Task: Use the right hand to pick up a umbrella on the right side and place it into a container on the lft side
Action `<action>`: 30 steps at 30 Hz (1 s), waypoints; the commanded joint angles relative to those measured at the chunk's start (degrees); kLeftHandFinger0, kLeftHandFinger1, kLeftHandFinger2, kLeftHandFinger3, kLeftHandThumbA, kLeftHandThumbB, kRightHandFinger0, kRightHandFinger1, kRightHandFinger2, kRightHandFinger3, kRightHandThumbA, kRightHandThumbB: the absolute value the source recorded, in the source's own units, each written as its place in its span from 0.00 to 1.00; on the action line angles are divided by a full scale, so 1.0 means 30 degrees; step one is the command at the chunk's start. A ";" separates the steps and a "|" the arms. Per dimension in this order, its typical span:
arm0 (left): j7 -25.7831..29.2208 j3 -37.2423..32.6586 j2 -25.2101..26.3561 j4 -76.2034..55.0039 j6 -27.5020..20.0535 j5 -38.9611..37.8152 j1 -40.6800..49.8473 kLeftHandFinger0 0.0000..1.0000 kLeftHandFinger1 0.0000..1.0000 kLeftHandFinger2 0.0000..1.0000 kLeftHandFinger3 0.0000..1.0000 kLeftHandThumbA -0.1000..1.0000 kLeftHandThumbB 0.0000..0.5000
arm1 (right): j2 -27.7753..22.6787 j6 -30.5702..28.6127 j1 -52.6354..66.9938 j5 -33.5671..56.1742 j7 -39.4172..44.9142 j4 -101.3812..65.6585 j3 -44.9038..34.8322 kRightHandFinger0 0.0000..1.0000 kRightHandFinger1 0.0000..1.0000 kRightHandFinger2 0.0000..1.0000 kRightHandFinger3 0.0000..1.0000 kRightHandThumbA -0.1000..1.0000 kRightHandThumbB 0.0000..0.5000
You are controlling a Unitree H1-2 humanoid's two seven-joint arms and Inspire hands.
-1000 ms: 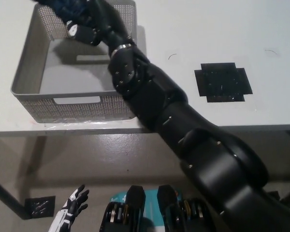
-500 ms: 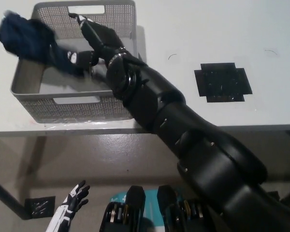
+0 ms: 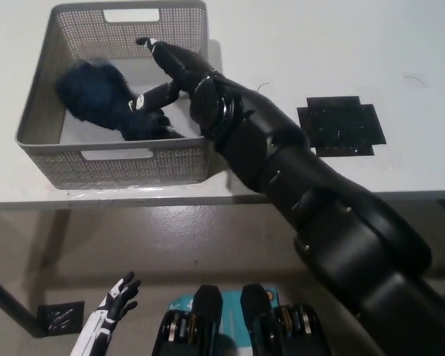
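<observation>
A dark blue folded umbrella (image 3: 104,100) lies inside the grey mesh container (image 3: 41,111) at the table's left, blurred by motion. My black right hand (image 3: 163,78) reaches over the container's right wall with its fingers spread apart, just right of the umbrella and touching its near end at most. My white left hand (image 3: 115,304) hangs low at the bottom left, below the table edge, fingers apart and holding nothing.
A black cross-shaped mat (image 3: 341,124) lies on the white table (image 3: 319,44) to the right. The table's front edge runs across the middle of the view, with floor below it and a small black mat (image 3: 61,317) at the bottom left.
The umbrella dropped from above the container's left rim down into the container. My right hand let go of it, opened and shifted slightly right.
</observation>
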 commanded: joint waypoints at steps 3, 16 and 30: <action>-0.0304 -0.0004 0.0403 -0.0426 -0.0140 0.0152 -0.0431 1.00 1.00 1.00 1.00 1.00 0.30 | -0.2860 -0.0761 0.0128 0.1183 0.1123 -0.4675 -0.1698 1.00 1.00 1.00 1.00 1.00 0.70; -0.0416 0.0366 0.0553 -0.0272 -0.0211 -0.0518 -0.0146 1.00 1.00 1.00 1.00 1.00 0.38 | -0.7393 0.1967 1.3554 0.6969 0.2396 -3.0743 -0.8118 1.00 1.00 1.00 1.00 1.00 0.62; -0.0104 0.0480 0.0108 0.0411 -0.0731 -0.0628 0.0015 1.00 1.00 1.00 1.00 1.00 0.38 | -0.5955 -0.4622 2.8352 0.8983 0.1072 -3.2864 -0.6407 1.00 1.00 1.00 1.00 1.00 0.57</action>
